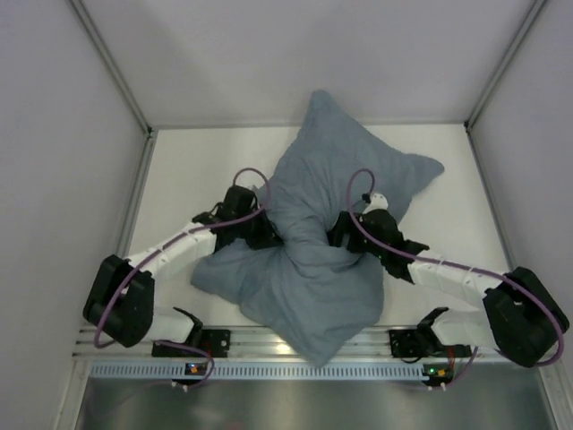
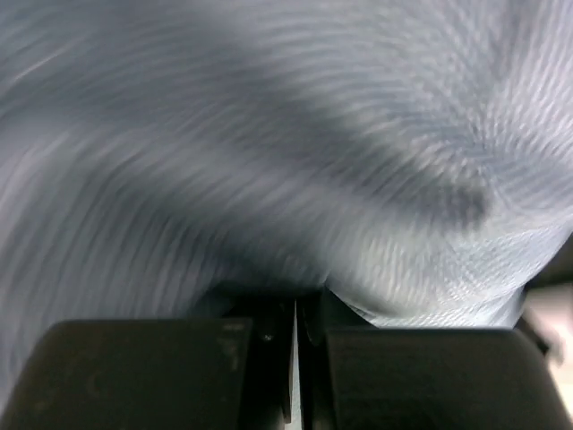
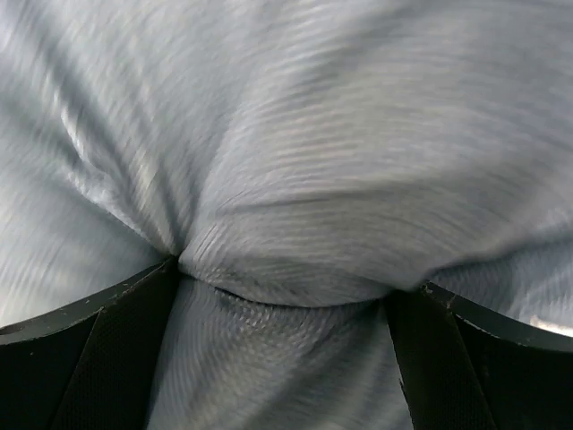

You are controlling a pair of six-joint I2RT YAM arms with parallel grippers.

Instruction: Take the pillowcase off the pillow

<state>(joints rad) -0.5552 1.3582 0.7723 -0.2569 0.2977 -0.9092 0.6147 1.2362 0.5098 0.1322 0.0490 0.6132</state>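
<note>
Pillowcase (image 1: 331,179), blue-grey and bunched up, lies slantwise across the middle of the white counter (image 1: 197,170). One corner points at the back wall and its broad near end reaches the rail by my bases. It is nipped in at the waist, and I am on both sides of that waist. On the left, my left end effector (image 1: 269,235) is buried against the cloth's left flank. From its own wrist, the left end effector (image 2: 295,309) shows its fingers (image 2: 161,376) pressed together with only a slit between, clamped on the fabric that gathers down into their tips. On the right, my right end effector (image 1: 345,235) pushes in from the other flank. Up close, this end effector (image 3: 286,287) stands wide, its two fingers (image 3: 98,358) straddling a fat bulge of cloth, each touching it where creases fan out.
</note>
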